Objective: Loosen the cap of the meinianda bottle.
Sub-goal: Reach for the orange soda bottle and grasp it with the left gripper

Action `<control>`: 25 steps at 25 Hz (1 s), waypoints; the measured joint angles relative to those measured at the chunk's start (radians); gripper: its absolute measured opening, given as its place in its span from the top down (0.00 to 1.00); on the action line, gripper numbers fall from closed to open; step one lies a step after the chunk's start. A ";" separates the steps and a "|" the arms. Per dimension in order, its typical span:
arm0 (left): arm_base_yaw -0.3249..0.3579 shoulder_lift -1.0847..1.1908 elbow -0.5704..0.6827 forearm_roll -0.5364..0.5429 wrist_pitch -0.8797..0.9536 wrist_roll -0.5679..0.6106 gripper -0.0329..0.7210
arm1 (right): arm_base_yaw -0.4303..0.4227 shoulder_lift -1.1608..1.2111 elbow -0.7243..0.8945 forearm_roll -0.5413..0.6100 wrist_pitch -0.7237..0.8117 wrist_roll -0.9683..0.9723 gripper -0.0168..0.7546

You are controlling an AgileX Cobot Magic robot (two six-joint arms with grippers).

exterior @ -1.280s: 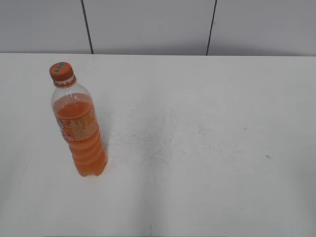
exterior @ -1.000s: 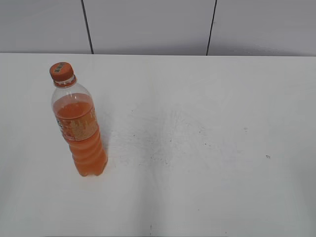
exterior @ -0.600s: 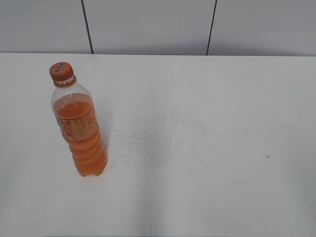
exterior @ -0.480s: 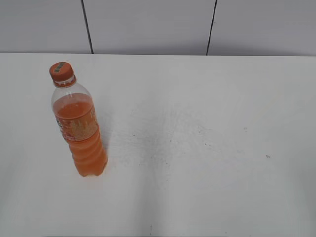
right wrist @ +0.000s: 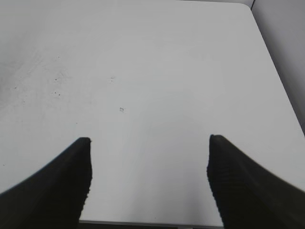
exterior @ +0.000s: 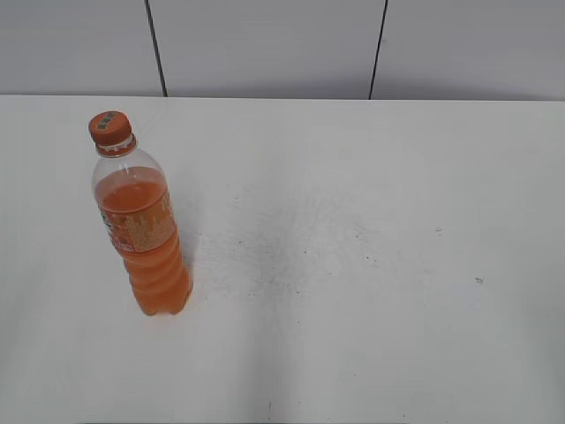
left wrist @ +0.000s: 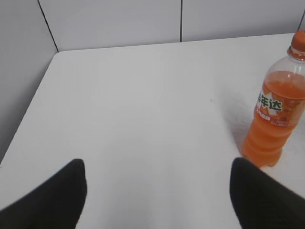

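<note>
The meinianda bottle stands upright on the left of the white table, clear plastic with orange drink and an orange-and-white label. Its orange cap sits on the neck. It also shows at the right edge of the left wrist view, with the cap partly cut off. My left gripper is open and empty, well to the left of the bottle. My right gripper is open and empty over bare table; the bottle is out of that view. Neither gripper shows in the exterior view.
A grey panelled wall runs behind the table. The table's left edge and far left corner show in the left wrist view. Its right edge and near edge show in the right wrist view.
</note>
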 joint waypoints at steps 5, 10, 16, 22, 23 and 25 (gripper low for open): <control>0.000 0.000 0.000 0.000 0.000 0.000 0.21 | 0.000 0.000 0.000 0.000 0.000 0.000 0.25; 0.000 0.000 0.000 0.000 0.000 0.000 0.22 | 0.000 0.000 0.000 0.001 0.000 0.000 0.25; 0.000 0.000 0.000 0.000 0.000 0.000 0.22 | 0.000 0.000 0.000 0.001 0.000 0.000 0.25; 0.000 0.000 0.000 0.000 0.000 0.000 0.23 | 0.000 0.000 0.000 0.002 0.000 0.000 0.25; 0.000 0.000 0.000 0.000 0.000 0.000 0.24 | 0.000 0.000 0.000 0.002 0.000 0.000 0.25; 0.000 0.000 0.000 0.000 0.000 0.000 0.24 | 0.000 0.000 0.000 0.002 0.000 0.000 0.25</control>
